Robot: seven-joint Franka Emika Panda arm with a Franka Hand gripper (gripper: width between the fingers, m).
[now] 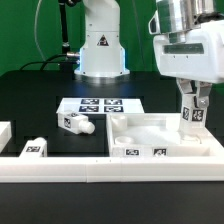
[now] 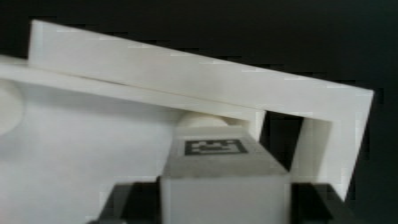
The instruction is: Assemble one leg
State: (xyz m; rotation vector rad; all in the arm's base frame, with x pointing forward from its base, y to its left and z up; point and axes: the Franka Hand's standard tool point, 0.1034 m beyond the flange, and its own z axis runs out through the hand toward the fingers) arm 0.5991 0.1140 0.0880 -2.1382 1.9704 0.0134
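Observation:
My gripper is shut on a leg, a small white block with a black-and-white tag, and holds it upright over the right corner of the large white tray-shaped panel. In the wrist view the leg sits between my dark fingers. Its round peg end points into the corner under the panel's raised rim. I cannot tell whether the peg touches the panel. Two more legs lie loose on the table, one left of the panel and one further left.
The marker board lies behind the panel. The arm's white base stands at the back. A long white rail runs along the front edge. Another white part shows at the exterior view's far left.

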